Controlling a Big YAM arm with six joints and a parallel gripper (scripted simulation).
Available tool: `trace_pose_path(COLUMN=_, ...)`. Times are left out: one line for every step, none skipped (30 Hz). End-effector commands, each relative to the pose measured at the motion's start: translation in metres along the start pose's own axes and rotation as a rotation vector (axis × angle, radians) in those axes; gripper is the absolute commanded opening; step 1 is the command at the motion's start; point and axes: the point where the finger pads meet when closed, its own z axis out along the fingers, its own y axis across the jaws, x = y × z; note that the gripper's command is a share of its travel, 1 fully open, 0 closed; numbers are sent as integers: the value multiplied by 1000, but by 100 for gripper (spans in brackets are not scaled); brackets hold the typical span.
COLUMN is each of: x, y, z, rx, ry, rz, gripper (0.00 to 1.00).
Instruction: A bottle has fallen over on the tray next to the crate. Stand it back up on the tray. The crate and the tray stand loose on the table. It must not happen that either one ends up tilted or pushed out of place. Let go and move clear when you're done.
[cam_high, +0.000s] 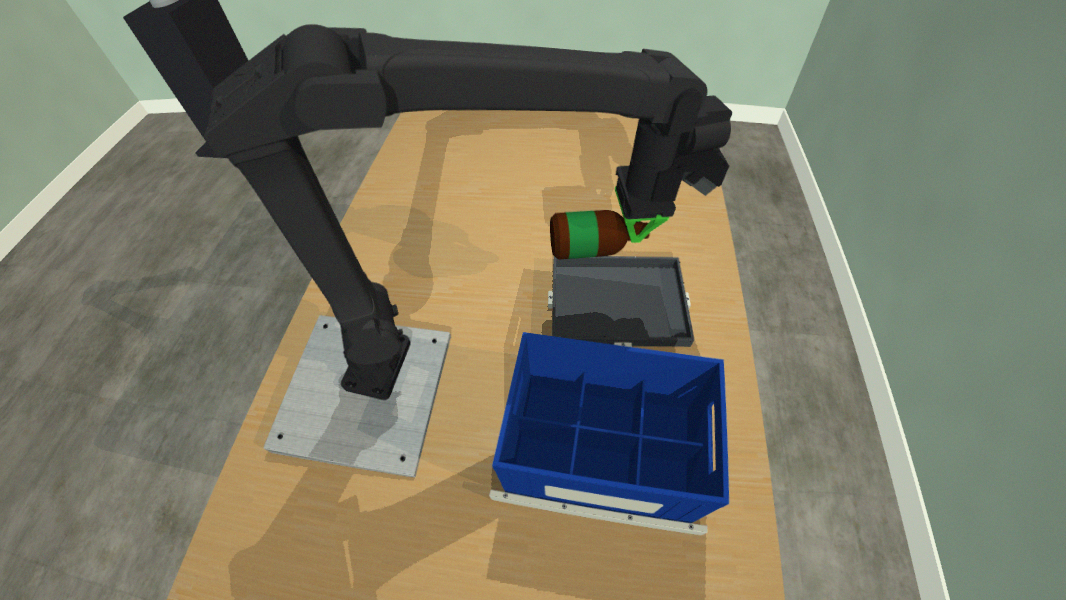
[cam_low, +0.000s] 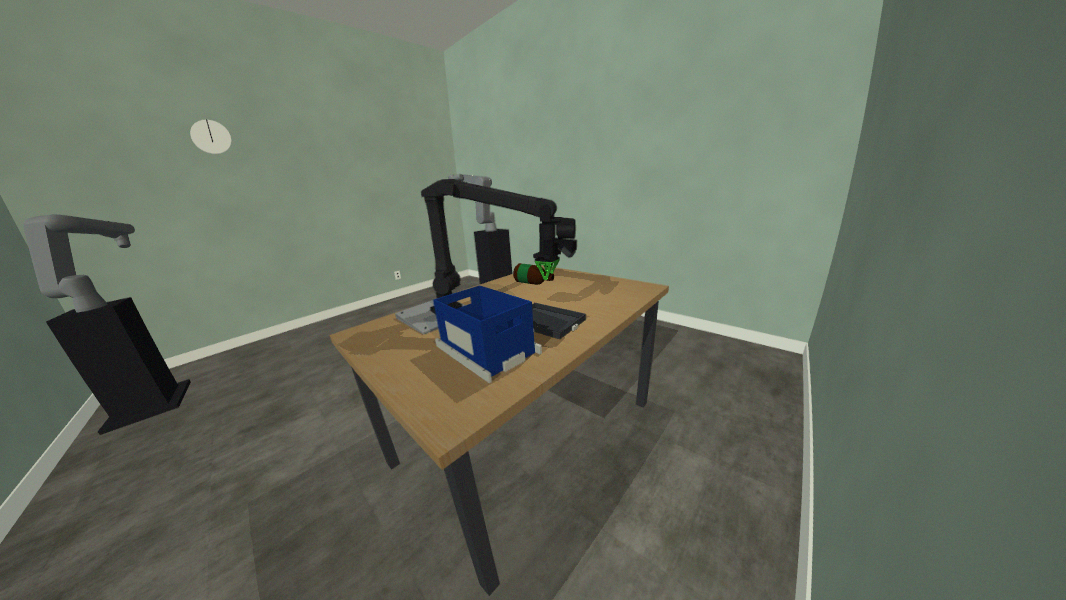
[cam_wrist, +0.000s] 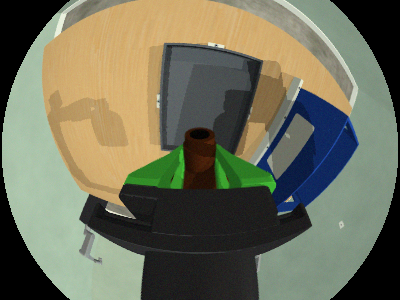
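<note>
A grey tray (cam_high: 680, 298) lies open from above, holding nothing. A blue crate (cam_high: 522, 417) stands just beside its near side, walling that approach. Bare tabletop (cam_high: 462, 193) stretches toward the far edge.

Green walls (cam_low: 611, 149), grey floor (cam_low: 223, 484), wooden table (cam_low: 477, 417).

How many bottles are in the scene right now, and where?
1. The brown bottle with a green band hangs sideways in the air, its neck clamped in the gripper, above the tray's far edge. The crate's compartments show none.
</note>
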Motion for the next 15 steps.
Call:
trace_pose_path(x=-22, y=10, z=-54, rx=-33, ry=-112, rz=74, gripper=0)
trace_pose_path(x=-22, y=10, z=-54, rx=-34, ry=-112, rz=90, gripper=0)
trace_pose_path(x=-22, y=10, z=-54, rx=-34, ry=-111, rz=106, gripper=0)
trace_pose_path(x=-22, y=10, z=-54, rx=-35, ry=-111, rz=120, gripper=0)
trace_pose_path(x=-22, y=10, z=-54, rx=-36, ry=-111, rz=134, gripper=0)
trace_pose_path(x=-22, y=10, z=-54, rx=-37, ry=-111, rz=146, gripper=0)
trace_pose_path(x=-22, y=10, z=-54, rx=-37, ry=-110, rz=157, gripper=0)
trace_pose_path(x=-22, y=10, z=-54, rx=-38, ry=-110, rz=166, gripper=0)
trace_pose_path(x=-22, y=10, z=-54, rx=-38, ry=-110, rz=166, gripper=0)
trace_pose_path(x=-22, y=10, z=-54, rx=-38, ry=-110, rz=166, gripper=0)
trace_pose_path(x=-22, y=10, z=-54, rx=-38, ry=-110, rz=174, gripper=0)
trace_pose_path(x=-22, y=10, z=-54, rx=-38, ry=-110, rz=179, gripper=0)
trace_pose_path(x=-22, y=10, z=-54, rx=-39, ry=-110, rz=184, gripper=0)
trace_pose_path(x=-22, y=10, z=-54, rx=-39, ry=-110, rz=186, gripper=0)
trace_pose_path(x=-22, y=10, z=-54, rx=-39, ry=-110, rz=188, gripper=0)
